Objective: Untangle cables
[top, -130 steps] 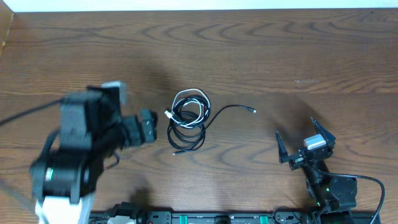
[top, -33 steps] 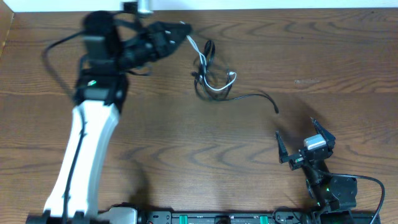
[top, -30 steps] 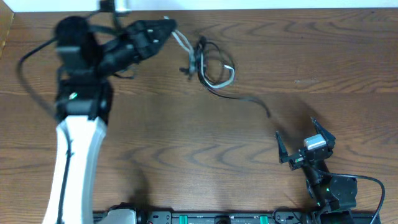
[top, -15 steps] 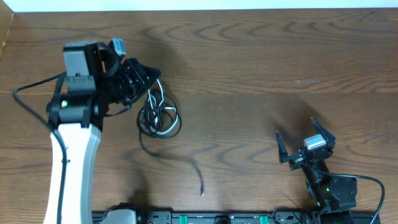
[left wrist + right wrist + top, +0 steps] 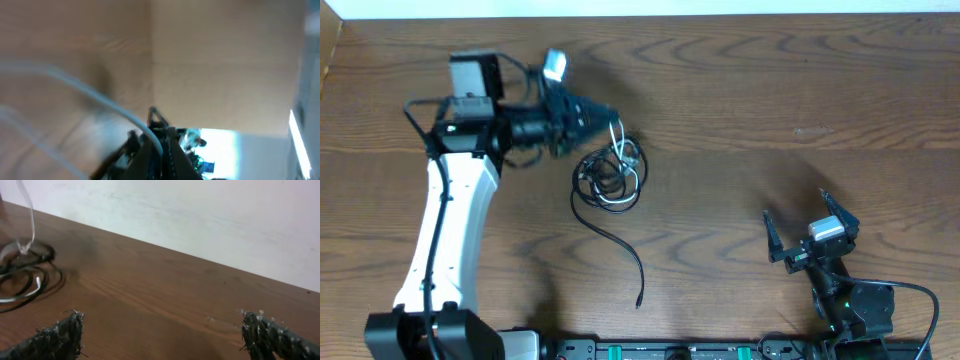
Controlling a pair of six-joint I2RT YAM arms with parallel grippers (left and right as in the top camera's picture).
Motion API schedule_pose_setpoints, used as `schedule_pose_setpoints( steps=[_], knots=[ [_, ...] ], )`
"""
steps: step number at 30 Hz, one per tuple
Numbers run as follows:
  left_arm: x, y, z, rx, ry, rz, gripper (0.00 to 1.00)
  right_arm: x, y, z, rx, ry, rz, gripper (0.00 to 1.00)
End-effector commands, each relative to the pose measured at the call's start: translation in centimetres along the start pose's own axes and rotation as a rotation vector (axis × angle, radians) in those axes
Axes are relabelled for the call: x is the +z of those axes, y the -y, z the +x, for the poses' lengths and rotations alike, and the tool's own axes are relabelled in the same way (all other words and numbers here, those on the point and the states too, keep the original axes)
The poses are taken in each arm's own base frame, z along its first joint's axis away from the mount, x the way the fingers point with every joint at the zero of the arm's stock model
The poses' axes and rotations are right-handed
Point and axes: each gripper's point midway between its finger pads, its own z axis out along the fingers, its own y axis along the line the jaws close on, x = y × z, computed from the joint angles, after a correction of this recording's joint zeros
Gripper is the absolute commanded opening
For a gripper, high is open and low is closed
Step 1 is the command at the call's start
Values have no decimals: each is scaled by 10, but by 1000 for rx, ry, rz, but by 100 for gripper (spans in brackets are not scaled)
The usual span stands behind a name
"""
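1. Brown wood-grain tabletop (image 5: 740,80) carries the cables (image 5: 608,172), a loose tangle of black and white loops. They lie left of centre, nearer the far edge than the near one.
2. One black tail (image 5: 620,250) runs out of the tangle toward the near edge and ends in a small plug close to that edge.
3. Left claw (image 5: 605,112) sits just beside the tangle on its far-left side. It is pinched tight on a white strand (image 5: 618,135) that rises from the loops to its tips. The left wrist view is blurred but shows a pale cord running into the closed tips.
4. Right claw (image 5: 794,208) sits toward the near-right corner, well apart from the cables, its fingers (image 5: 59,336) spread wide over bare wood.
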Motion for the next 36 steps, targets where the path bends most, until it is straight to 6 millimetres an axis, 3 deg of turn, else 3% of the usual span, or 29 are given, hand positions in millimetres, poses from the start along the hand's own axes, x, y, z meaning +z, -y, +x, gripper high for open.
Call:
schedule_pose_setpoints(
  steps=[1, 4, 7, 19, 30, 32, 36],
  knots=[
    [1, -69, 6, -41, 52, -316, 7, 0, -1, 0, 11, 0, -4, 99],
    [-6, -104, 21, -62, 41, -537, 7, 0, -1, 0, 11, 0, -4, 99],
    [-7, -120, 32, -58, 19, -665, 7, 0, -1, 0, 11, 0, -4, 99],
    [0, -141, 48, 52, -10, -925, 8, 0, -1, 0, 11, 0, -4, 99],
    [35, -129, 71, 77, -67, -895, 7, 0, -1, 0, 11, 0, -4, 99],
    [51, -116, 81, 77, -111, -803, 8, 0, -1, 0, 11, 0, -4, 99],
    [89, -64, 95, 102, -224, -452, 8, 0, -1, 0, 11, 0, -4, 99]
  ],
)
